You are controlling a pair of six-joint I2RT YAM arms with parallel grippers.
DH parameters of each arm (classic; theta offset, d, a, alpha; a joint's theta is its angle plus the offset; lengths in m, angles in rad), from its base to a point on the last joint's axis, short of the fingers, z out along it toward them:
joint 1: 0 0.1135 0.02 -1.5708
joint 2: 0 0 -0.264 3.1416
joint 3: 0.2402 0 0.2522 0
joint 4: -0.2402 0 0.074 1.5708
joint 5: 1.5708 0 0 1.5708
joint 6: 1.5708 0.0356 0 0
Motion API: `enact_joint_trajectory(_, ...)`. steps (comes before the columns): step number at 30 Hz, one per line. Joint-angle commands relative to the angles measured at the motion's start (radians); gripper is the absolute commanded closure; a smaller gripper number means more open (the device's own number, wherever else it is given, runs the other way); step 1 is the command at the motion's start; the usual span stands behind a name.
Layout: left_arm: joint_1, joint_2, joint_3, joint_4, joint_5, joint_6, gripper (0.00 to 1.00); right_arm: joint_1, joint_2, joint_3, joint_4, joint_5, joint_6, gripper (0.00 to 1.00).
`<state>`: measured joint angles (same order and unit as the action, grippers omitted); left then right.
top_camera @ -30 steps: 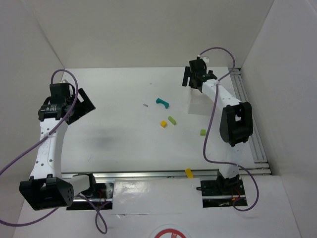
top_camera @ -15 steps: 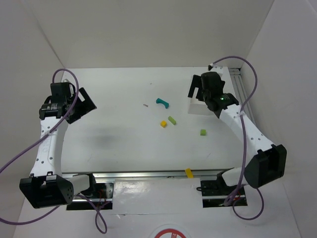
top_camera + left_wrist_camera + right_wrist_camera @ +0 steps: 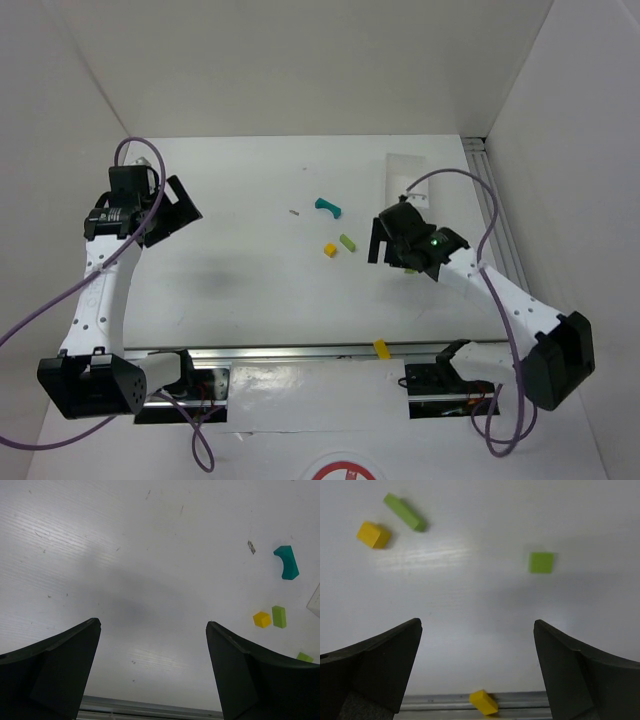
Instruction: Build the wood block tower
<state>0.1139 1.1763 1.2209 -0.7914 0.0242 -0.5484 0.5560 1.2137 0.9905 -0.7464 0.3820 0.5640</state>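
The blocks lie loose and apart on the white table. The teal arch (image 3: 327, 207) is at the middle back and also shows in the left wrist view (image 3: 286, 562). A yellow cube (image 3: 329, 249) (image 3: 373, 534) and a long lime-green block (image 3: 347, 241) (image 3: 405, 512) lie just in front of it. A small green cube (image 3: 541, 562) shows under my right gripper (image 3: 384, 250) (image 3: 477, 622), which is open, empty and above the table. My left gripper (image 3: 180, 210) (image 3: 152, 625) is open and empty over the far left.
A second yellow block (image 3: 381, 348) (image 3: 483, 702) lies on the metal rail at the near edge. A white tray (image 3: 408, 172) sits at the back right. A small dark speck (image 3: 293, 212) lies left of the arch. White walls enclose the table.
My right arm has swung from the tray at the back right toward the near middle, and now hangs over the small green cube. My left arm has barely moved.
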Motion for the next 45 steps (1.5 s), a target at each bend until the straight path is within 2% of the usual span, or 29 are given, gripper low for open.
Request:
enact_joint_trajectory(1, -0.01, 0.006, 0.009, 0.023, 0.011, 0.011, 0.0, 0.085, -0.106, -0.101, -0.044, -0.095, 0.129, 0.0)
enact_joint_trajectory(5, -0.019, 0.006, 0.019, 0.023, 0.011, 0.011, 0.0, 0.255, -0.106, -0.194, -0.07, -0.12, 0.302, 0.0)
enact_joint_trajectory(12, -0.019, 0.006, 0.028, 0.023, 0.011, 0.011, 0.0, 0.485, -0.056, -0.216, -0.2, -0.037, 0.519, 0.04)
enact_joint_trajectory(16, -0.028, 0.006, 0.028, 0.023, 0.011, 0.011, 0.0, 0.507, -0.033, -0.245, -0.229, -0.026, 0.551, 0.06)
enact_joint_trajectory(25, -0.028, 0.016, 0.019, 0.023, 0.011, 0.011, 0.0, 0.516, -0.043, -0.395, -0.09, -0.156, 0.517, 0.17)
enact_joint_trajectory(28, -0.028, 0.016, 0.009, 0.023, 0.011, 0.011, 0.0, 0.525, -0.033, -0.408, -0.038, -0.157, 0.494, 0.26)
enact_joint_trajectory(37, -0.028, 0.025, 0.009, 0.023, 0.011, 0.011, 0.0, 0.525, 0.07, -0.408, 0.045, -0.146, 0.433, 0.34)
enact_joint_trajectory(39, -0.028, 0.016, 0.009, 0.023, 0.011, 0.011, 0.0, 0.525, 0.079, -0.392, 0.045, -0.135, 0.433, 0.4)
enact_joint_trajectory(43, -0.028, 0.016, 0.009, 0.023, 0.002, 0.011, 0.0, 0.525, 0.069, -0.331, -0.016, -0.095, 0.433, 0.72)
enact_joint_trajectory(45, -0.028, 0.016, 0.009, 0.023, 0.002, 0.011, 0.0, 0.525, 0.029, -0.306, -0.062, -0.066, 0.433, 0.79)
